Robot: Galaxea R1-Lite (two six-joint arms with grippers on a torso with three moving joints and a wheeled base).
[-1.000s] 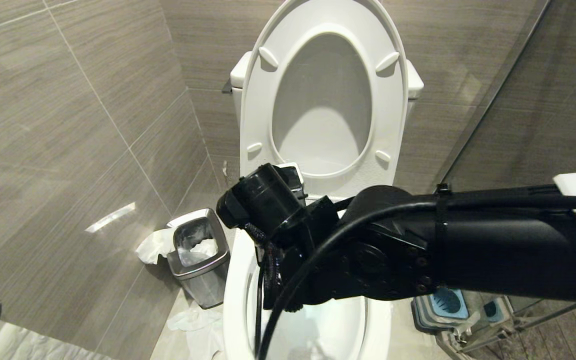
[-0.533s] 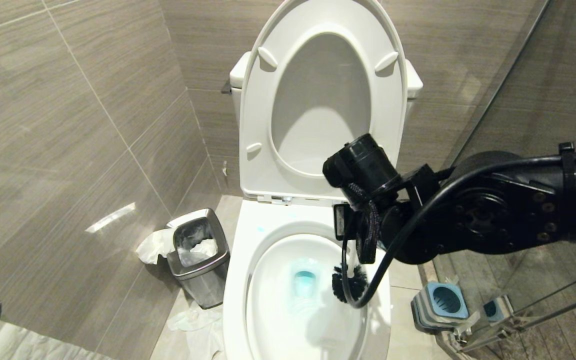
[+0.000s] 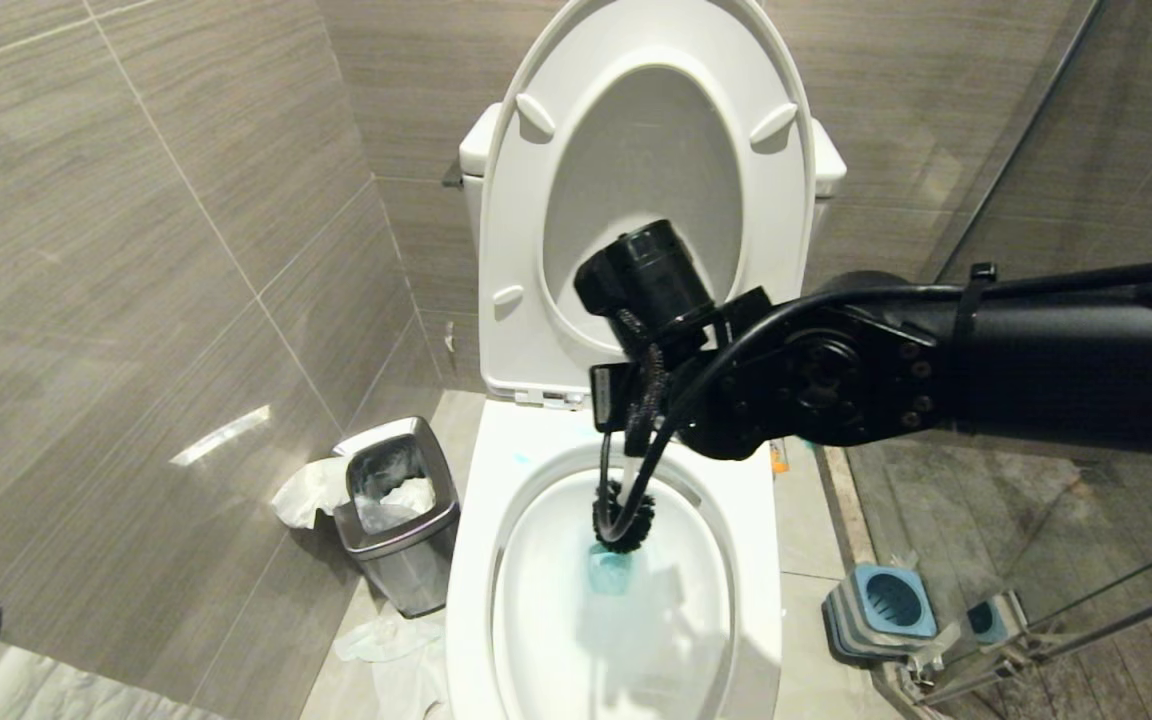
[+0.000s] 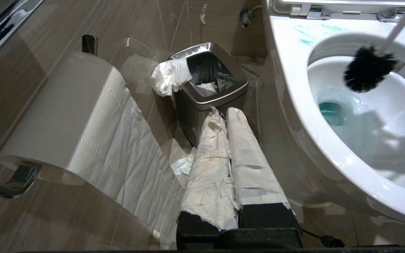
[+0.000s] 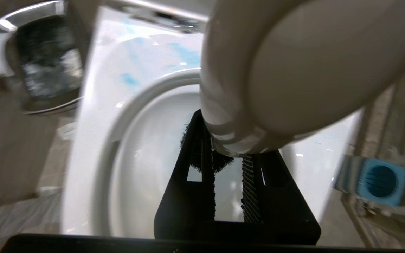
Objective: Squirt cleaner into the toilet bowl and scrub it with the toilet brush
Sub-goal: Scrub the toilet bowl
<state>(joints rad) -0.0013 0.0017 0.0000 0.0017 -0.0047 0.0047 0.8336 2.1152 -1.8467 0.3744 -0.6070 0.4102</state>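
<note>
Toilet bowl (image 3: 756,560): waste bin (image 3: 401,520) left, brush holder (image 3: 881,610) right.

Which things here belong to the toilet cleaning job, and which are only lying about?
Job: toilet bowl, toilet brush, blue cleaner in the water, brush holder, right gripper.
Lying about: waste bin, tissue, toilet paper roll.

- The bowl (image 3: 536,600) sits at 6 o'clock in the head view, its raised seat (image 3: 521,250) at 12 behind it.
- The bin (image 3: 398,520) stands on the floor at 9 o'clock of the bowl, just beside it.
- The holder (image 3: 881,608) stands on the floor at 3 o'clock of the bowl.
- The brush (image 3: 624,518) head hangs in the bowl, toward its 12 o'clock wall, above the water.
- The paper roll (image 4: 62,116) hangs nearer than the bin, near the left gripper (image 4: 229,116).
</note>
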